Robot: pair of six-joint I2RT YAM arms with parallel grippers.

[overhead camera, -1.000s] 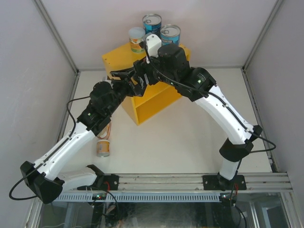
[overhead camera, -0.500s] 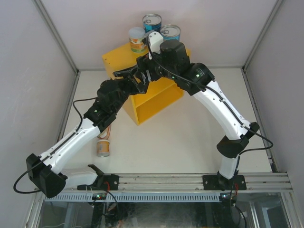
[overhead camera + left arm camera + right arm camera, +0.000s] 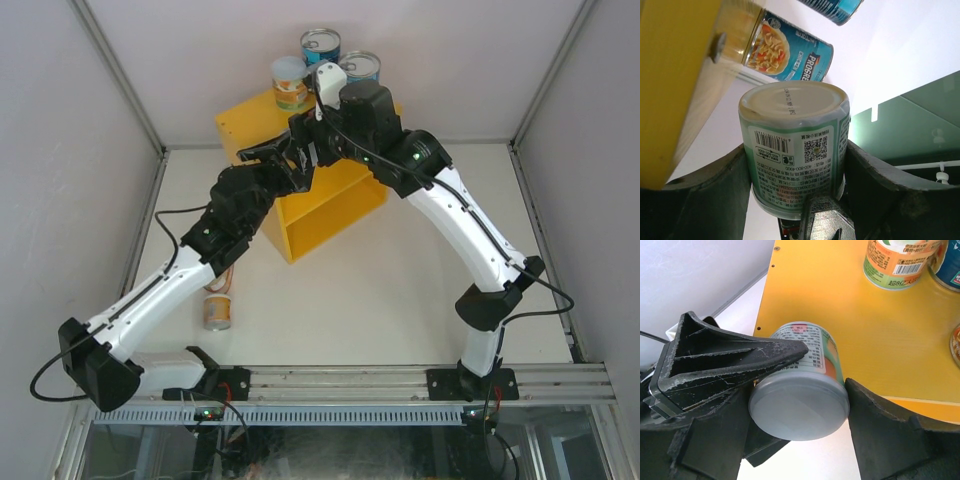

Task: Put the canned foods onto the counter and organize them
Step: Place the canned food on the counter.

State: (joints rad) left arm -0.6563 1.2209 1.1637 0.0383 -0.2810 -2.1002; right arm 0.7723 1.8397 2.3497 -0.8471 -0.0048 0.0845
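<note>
Starting nearest, we see one small can [image 3: 217,310] lying on its side on the white surface [image 3: 400,300] beside our left arm. Farther on, our left tool [image 3: 796,170] is clamped on a green-labelled can [image 3: 792,125], held sideways at the near left edge of the yellow surface [image 3: 850,315]. Our right tool [image 3: 795,405] stands wide open, straddling that can. Beyond, an orange-labelled can [image 3: 895,262], a blue can [image 3: 320,45] and a second blue can [image 3: 365,65] stand upright on top.
</note>
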